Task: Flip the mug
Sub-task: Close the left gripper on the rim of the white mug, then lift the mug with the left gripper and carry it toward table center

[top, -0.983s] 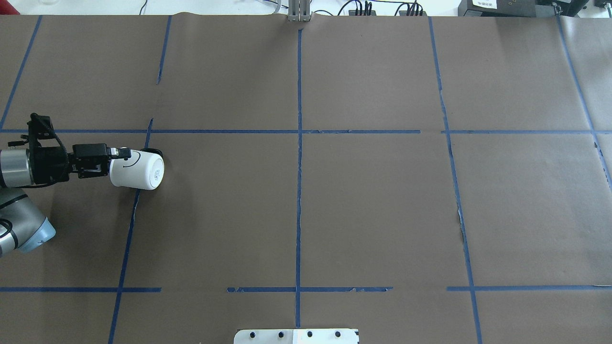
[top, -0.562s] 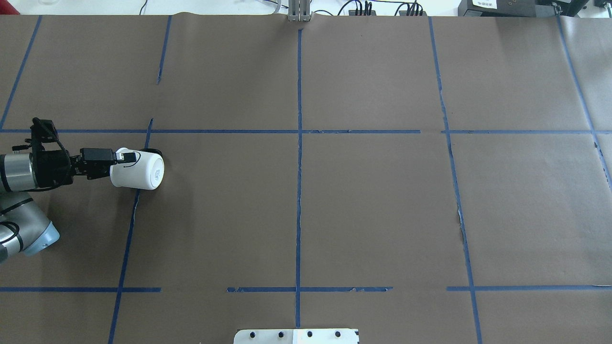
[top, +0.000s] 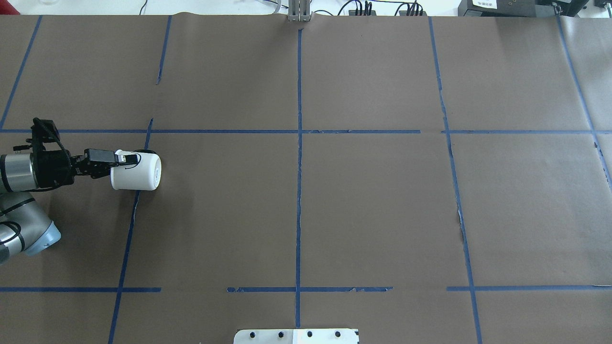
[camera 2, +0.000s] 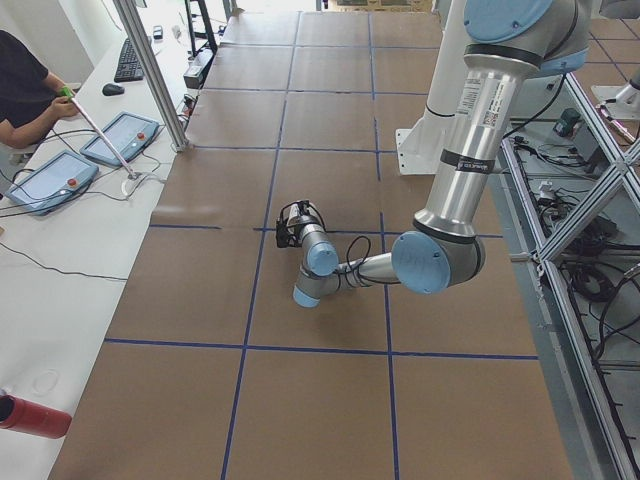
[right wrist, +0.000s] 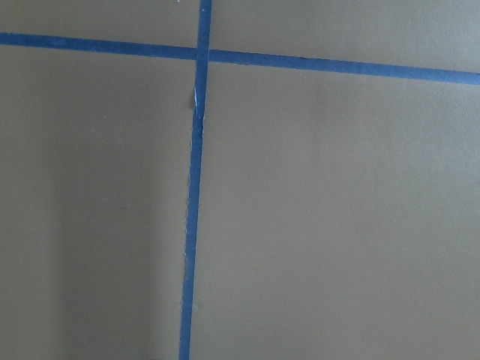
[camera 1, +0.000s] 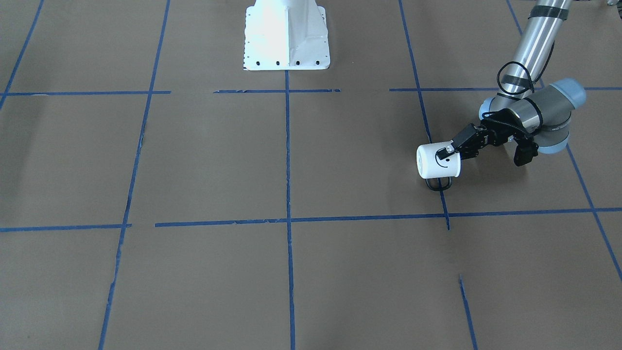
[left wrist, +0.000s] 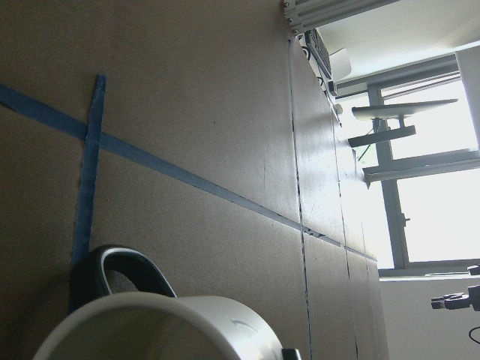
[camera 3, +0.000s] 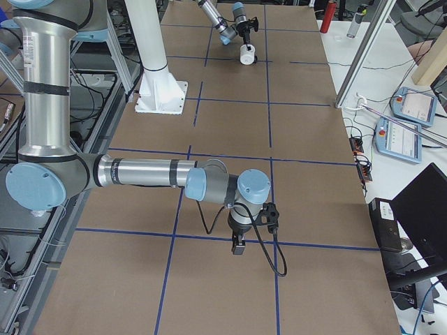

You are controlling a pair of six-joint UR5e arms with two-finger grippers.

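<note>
- Closest to me at this end of the table, the right arm [camera 3: 140, 172] is folded low over the brown paper table cover [camera 3: 230, 132]. The right gripper [camera 3: 237, 246] points down at bare paper and blue tape. I can't tell from here whether it is wide or narrow. It looks parked out of the way, since one arm can do this job.
- Further along stands the white base pedestal [camera 3: 160, 94], with nothing near it.
- At the far end is the mug [top: 136, 171], on the robot's left side of the table and right on a blue tape line [top: 126, 239]. It is tipped over towards its side, with its closed bottom pointing to the middle of the table and its mouth towards the left arm [top: 16, 171].
- The left gripper [top: 123, 157] comes in low and nearly level. Its jaws are drawn narrow on the mug's rim, and it looks as if one finger is inside the mouth and one outside, just above the smiley face. I'd guess it grips the rim because the wrist can then roll the mug about that edge.
- The black handle [camera 1: 439, 184] lies on the side away from the robot, low against the paper. The fingers don't touch it, so it shouldn't get in their way.
- The flip looks half done, as the mug stands on neither end yet.
</note>
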